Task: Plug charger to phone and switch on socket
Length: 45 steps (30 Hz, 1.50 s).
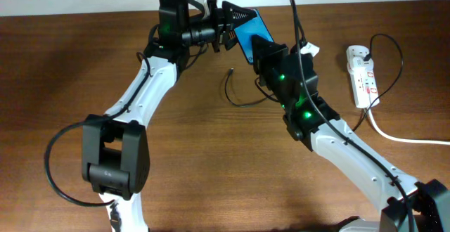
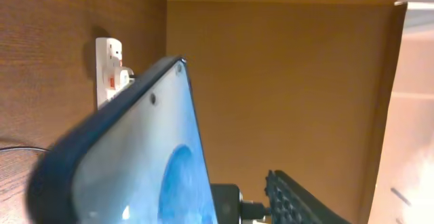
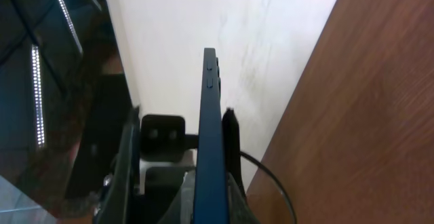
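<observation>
The phone (image 1: 254, 28), blue screen in a black frame, is held up in the air at the back middle of the table. My right gripper (image 1: 261, 49) is shut on its lower end. In the right wrist view the phone (image 3: 211, 129) stands edge-on between my fingers (image 3: 210, 207). My left gripper (image 1: 228, 29) sits at the phone's other end. In the left wrist view the screen (image 2: 149, 156) fills the left side, with a gap between it and my one visible finger (image 2: 298, 197). The black charger (image 1: 235, 95) curls on the table below with its tip free. The socket (image 1: 362, 74) lies at the right.
The socket also shows in the left wrist view (image 2: 107, 64). Its thick white cord (image 1: 408, 137) runs off to the right edge. A thin black cable loops around the socket (image 1: 394, 49). Both arms meet over the back middle of the table.
</observation>
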Tool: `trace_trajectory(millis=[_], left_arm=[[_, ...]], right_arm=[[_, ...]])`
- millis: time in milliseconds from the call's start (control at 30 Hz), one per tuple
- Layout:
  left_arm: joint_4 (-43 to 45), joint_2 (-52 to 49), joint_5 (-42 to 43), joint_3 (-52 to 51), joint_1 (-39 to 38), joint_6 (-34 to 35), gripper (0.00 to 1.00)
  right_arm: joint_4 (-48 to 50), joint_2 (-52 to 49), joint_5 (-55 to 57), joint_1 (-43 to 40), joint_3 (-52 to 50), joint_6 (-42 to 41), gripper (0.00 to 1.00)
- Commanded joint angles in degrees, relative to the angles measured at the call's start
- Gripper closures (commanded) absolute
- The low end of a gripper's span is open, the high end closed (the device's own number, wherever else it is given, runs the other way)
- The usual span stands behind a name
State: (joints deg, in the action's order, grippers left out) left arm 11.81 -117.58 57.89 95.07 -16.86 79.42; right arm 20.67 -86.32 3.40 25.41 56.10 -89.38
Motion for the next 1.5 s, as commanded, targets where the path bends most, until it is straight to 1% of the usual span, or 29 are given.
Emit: trace_trajectory(millis=[0, 67, 133, 167, 233, 300, 333, 367, 400, 467, 533, 600, 633, 667, 733, 767, 833, 900, 933, 967, 1033, 1067, 1167, 1200, 1267, 1300, 1333, 1400, 1467], left_arm=[[1.7, 1.1, -0.7, 1.5, -1.6, 0.3, 0.57], [1.7, 1.1, 1.4, 1.5, -1.6, 0.3, 0.65], [1.6, 1.1, 2.2, 1.5, -1.6, 0.3, 0.77], [1.6, 1.1, 2.6, 1.5, -1.6, 0.3, 0.89], [1.6, 1.1, 3.6, 1.5, -1.6, 0.3, 1.00], [1.6, 1.1, 4.7, 1.5, -1.6, 0.3, 1.00], [1.6, 1.1, 4.7, 1.5, -1.6, 0.3, 1.00], [1.4, 1.1, 4.6, 1.5, -1.6, 0.3, 1.00], [1.4, 1.1, 4.3, 1.5, -1.6, 0.3, 1.00], [1.2, 1.1, 4.2, 1.5, -1.3, -1.3, 1.00], [-3.1, 1.1, 4.0, 1.5, -0.5, -5.0, 1.00], [-10.6, 1.0, 3.7, 1.5, 1.3, -10.8, 1.00], [-11.5, 1.0, 3.8, 1.5, 2.0, -12.4, 1.00], [-11.8, 1.0, 3.9, 1.5, 2.7, -13.9, 1.00], [-12.0, 1.0, 6.1, 1.5, 5.4, -18.1, 1.00], [-14.5, 1.0, 6.2, 1.5, 8.0, -22.0, 1.00], [-17.7, 1.0, 4.4, 1.5, 10.5, -25.7, 1.00], [-22.1, 1.0, 4.0, 1.5, 13.1, -29.8, 1.00], [-24.1, 1.0, 3.4, 1.5, 14.4, -31.8, 1.00], [-25.6, 1.0, 2.3, 1.5, 16.2, -33.0, 1.00], [-25.7, 1.0, 2.3, 1.5, 20.0, -33.1, 1.00], [-25.9, 1.0, 2.3, 1.5, 21.9, -33.1, 1.00], [-28.5, 1.0, 2.9, 1.5, 23.9, -33.5, 1.00], [-29.6, 1.0, 3.0, 1.5, 23.9, -34.4, 1.00], [-29.5, 1.0, 3.4, 1.5, 24.5, -34.4, 1.00], [-29.6, 1.0, 4.0, 1.5, 24.8, -34.3, 1.00], [-29.7, 1.0, 4.2, 1.5, 25.0, -34.3, 1.00], [-30.2, 1.0, 4.2, 1.5, 25.6, -34.3, 1.00], [-31.2, 1.0, 4.2, 1.5, 26.4, -34.3, 1.00]], right_arm=[[-0.7, -1.3, -8.1, 3.9, -0.7, 0.8, 0.96], [-0.3, -1.3, -8.9, 3.9, -0.7, 0.8, 0.96], [-0.2, -1.3, -8.8, 3.9, -0.7, 0.8, 0.96], [-0.3, -1.3, -8.9, 3.9, -0.7, 0.8, 0.96], [-0.3, -1.3, -8.9, 3.9, -0.7, 0.8, 0.96], [-0.2, -1.3, -8.9, 3.8, -0.7, 0.8, 0.96], [-0.3, -1.3, -8.9, 3.8, -0.7, 0.8, 0.93], [-0.3, -1.3, -8.9, 3.8, -0.7, 0.8, 0.78], [-0.3, -1.3, -8.9, 3.8, -0.7, 0.8, 0.69], [-0.3, -1.3, -8.7, 3.3, -0.7, 1.0, 0.63], [-1.2, -1.3, -9.2, 1.0, -0.7, 3.4, 0.31], [-2.0, -1.2, -11.1, -1.5, -0.7, 5.1, 0.11], [-2.0, -1.2, -12.5, -2.4, -0.7, 6.7, 0.04], [-2.4, -1.2, -14.3, -3.4, -0.7, 8.5, 0.02], [-4.5, -1.1, -20.4, -6.8, -0.7, 14.1, 0.02], [-10.0, -1.1, -25.0, -9.7, -0.7, 18.6, 0.02], [-18.8, -1.1, -25.9, -12.7, -0.7, 23.4, 0.02], [-31.3, -1.1, -28.8, -18.5, -0.7, 26.9, 0.02], [-31.8, -1.2, -32.7, -20.3, -0.7, 34.8, 0.02], [-32.3, -1.1, -35.2, -20.6, -0.7, 42.9, 0.16], [-38.3, -1.2, -35.1, -20.4, 1.0, 48.5, 0.26], [-42.6, -1.6, -34.9, -20.4, 3.9, 51.3, 0.27], [-59.9, -7.1, -30.6, -17.8, 21.6, 61.0, 0.29], [-66.4, -12.3, -28.3, -15.5, 30.8, 63.3, 0.29], [-69.7, -21.7, -26.7, -12.0, 42.3, 64.0, 0.36], [-67.0, -27.1, -26.7, -10.1, 45.4, 61.3, 0.37], [-65.3, -28.6, -26.7, -9.4, 45.5, 59.2, 0.38], [-59.3, -34.3, -26.9, -7.3, 45.5, 52.3, 0.46], [-56.6, -37.8, -26.6, -5.3, 45.5, 51.3, 0.53]])
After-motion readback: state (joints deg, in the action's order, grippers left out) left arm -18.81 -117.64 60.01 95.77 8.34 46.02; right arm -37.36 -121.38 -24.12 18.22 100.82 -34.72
